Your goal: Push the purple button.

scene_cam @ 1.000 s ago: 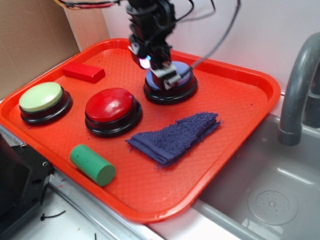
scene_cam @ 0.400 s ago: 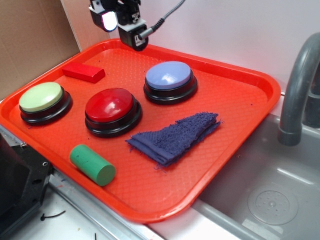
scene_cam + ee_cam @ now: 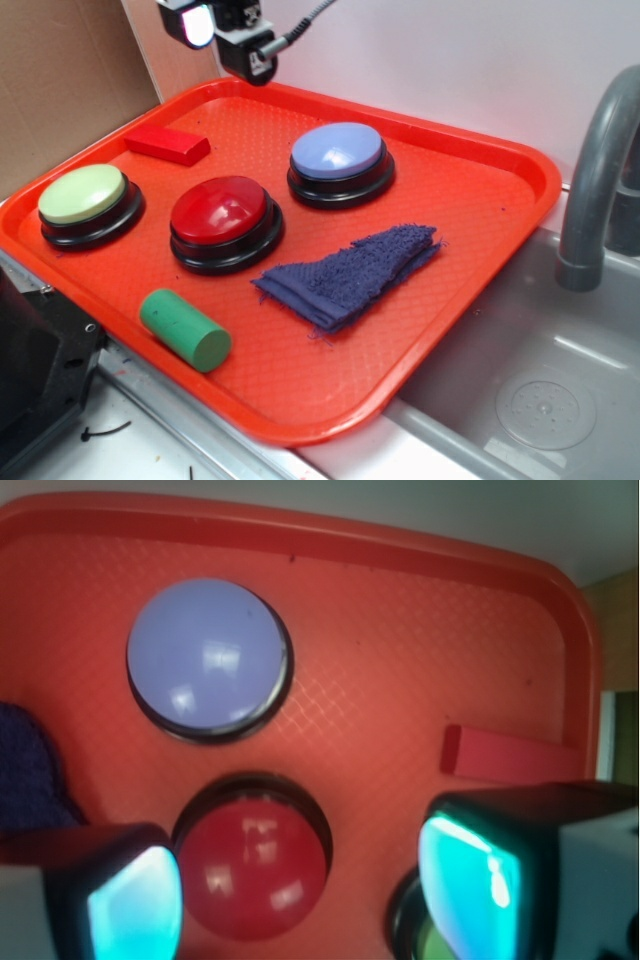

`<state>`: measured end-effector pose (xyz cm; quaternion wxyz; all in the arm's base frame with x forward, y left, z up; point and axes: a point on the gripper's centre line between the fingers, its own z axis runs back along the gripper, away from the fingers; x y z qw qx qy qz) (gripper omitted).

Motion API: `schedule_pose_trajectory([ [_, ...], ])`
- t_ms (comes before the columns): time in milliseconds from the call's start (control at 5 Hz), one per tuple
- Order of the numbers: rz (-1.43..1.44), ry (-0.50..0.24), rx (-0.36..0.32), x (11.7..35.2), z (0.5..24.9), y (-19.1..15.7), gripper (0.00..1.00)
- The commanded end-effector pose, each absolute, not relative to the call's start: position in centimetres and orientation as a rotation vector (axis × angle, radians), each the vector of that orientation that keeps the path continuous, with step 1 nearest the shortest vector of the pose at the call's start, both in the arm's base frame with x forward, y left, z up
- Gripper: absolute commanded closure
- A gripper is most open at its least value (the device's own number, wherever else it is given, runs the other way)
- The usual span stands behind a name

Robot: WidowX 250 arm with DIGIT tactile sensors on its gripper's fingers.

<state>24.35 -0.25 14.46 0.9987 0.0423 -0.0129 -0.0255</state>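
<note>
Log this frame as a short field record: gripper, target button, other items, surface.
gripper: raised above the tray's far left corner, touching nothing; open
purple button: far side of tray, uncovered
red button: centre
green button: left
red block: far left
green cylinder: near edge, lying down
blue cloth: in front of purple button
tray: orange, beside sink

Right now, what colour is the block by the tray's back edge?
Red; the block shows best in the exterior view.

A round lavender-topped push button [image 3: 338, 164] on a black base is seen on a red plastic tray [image 3: 480, 200]. The black claw [image 3: 232, 38] is held high above the tray's far rim, well apart from it.
</note>
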Motion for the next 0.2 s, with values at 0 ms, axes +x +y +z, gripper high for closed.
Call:
schedule_pose_trajectory([
  [0, 0.010, -0.119, 0.104, 24.06, 18.85, 0.44, 0.00],
])
